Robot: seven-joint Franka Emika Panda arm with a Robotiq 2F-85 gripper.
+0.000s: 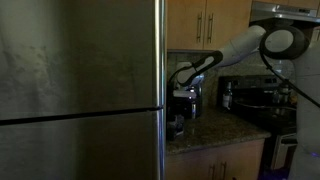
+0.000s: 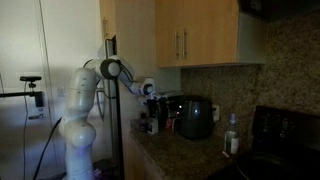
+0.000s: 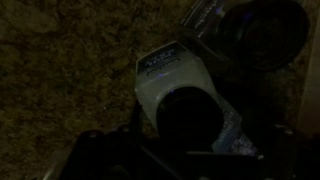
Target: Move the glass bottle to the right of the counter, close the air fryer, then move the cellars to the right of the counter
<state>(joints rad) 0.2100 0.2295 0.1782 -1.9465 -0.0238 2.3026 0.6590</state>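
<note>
- While the dim pictures limit the findings, the counter (image 2: 190,146) carries the air fryer (image 2: 195,116); its drawer looks shut, but this is unconfirmed.
- The gripper (image 2: 151,92) hangs at the fryer's 10 o'clock. Its jaws are apart.
- The glass bottle (image 2: 232,134) stands at the fryer's 4 o'clock, near the stove (image 2: 285,128).
- The cellars (image 2: 150,124) sit at the gripper's 6 o'clock. The wrist view shows a pale container (image 3: 172,85) directly below.
- Judgement: the cellars step is in hand. The next move calls for a straight descent and a centred grasp.

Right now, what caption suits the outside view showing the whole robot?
Robot gripper hangs above the dark counter beside the black air fryer, glass bottle farther along.
</note>
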